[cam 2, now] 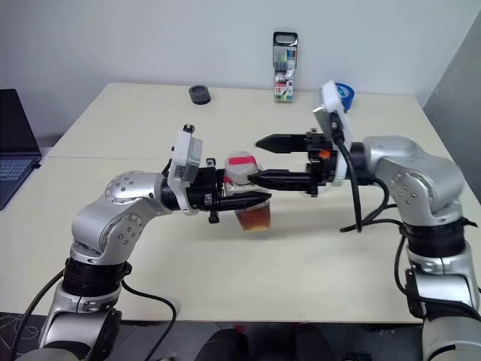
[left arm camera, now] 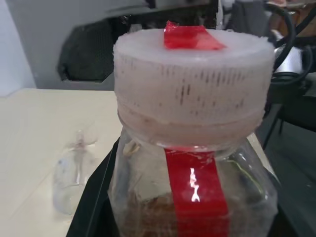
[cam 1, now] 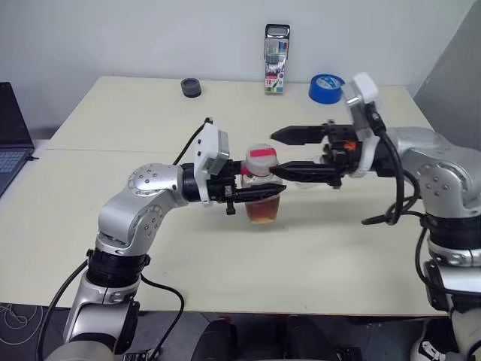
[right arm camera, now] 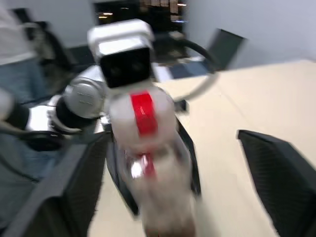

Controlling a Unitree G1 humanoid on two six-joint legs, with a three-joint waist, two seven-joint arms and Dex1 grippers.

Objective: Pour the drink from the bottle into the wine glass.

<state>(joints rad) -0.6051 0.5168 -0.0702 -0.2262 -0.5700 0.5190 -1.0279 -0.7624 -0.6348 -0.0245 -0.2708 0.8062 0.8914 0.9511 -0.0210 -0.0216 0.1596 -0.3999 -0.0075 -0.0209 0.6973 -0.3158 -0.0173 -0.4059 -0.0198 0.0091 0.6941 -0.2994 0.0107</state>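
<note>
The bench (cam 1: pixel 77 253) was a wide, pale surface, and a dark laptop (cam 1: pixel 11 135) sat off its left edge. Above the middle of the bench the two arms met. The left gripper (cam 1: pixel 259 194) pointed toward the right, its fingers clamped on the body of the bottle (cam 1: pixel 263 188), holding it upright and lifted above the bench. The bottle's cap was still on, whitish with a strip of red tape over the top and down the front. The drink (cam 1: pixel 264 211), reddish-brown, filled only the bottom of the bottle. The right gripper (cam 1: pixel 289 152) pointed toward the left at cap height, its two black fingers spread wide; one finger lay just beside the cap on the near side, the other stood well clear on the far side. In the left wrist view the wine glass (left arm camera: pixel 74 168) showed on the bench beyond the bottle, faint and clear. Along the far edge stood a tall marker pack (cam 1: pixel 276 60), with a blue tape roll (cam 1: pixel 325 87) to its right and a small dark ring (cam 1: pixel 191 88) to its left.
</note>
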